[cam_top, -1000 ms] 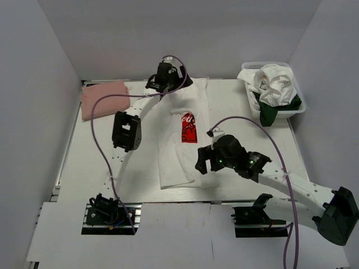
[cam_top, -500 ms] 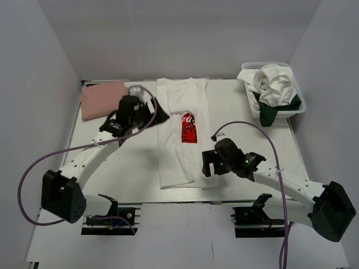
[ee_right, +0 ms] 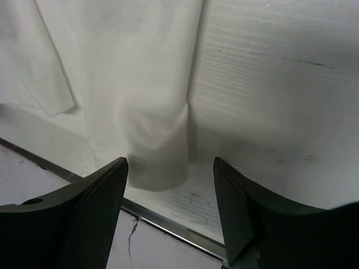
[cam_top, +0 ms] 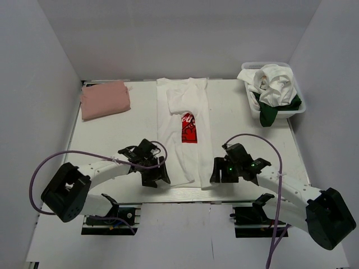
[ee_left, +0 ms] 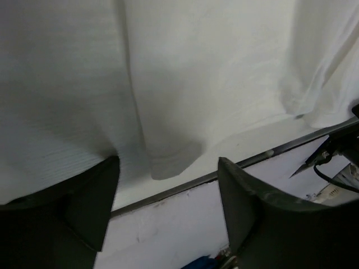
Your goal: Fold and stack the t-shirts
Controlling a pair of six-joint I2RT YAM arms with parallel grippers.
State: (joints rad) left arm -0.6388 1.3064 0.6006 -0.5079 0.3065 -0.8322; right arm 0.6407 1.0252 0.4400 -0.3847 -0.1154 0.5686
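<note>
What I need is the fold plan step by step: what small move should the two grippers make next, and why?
Probably lower both and close on the hem corners. The left gripper and right gripper stand open, each framing a near corner of the white Coca-Cola t-shirt, which lies flat in a long strip. Pinching both corners would let the hem be carried toward the collar.

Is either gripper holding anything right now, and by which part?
Nothing held. The left gripper and right gripper are open, each above a bottom corner of the white t-shirt.
</note>
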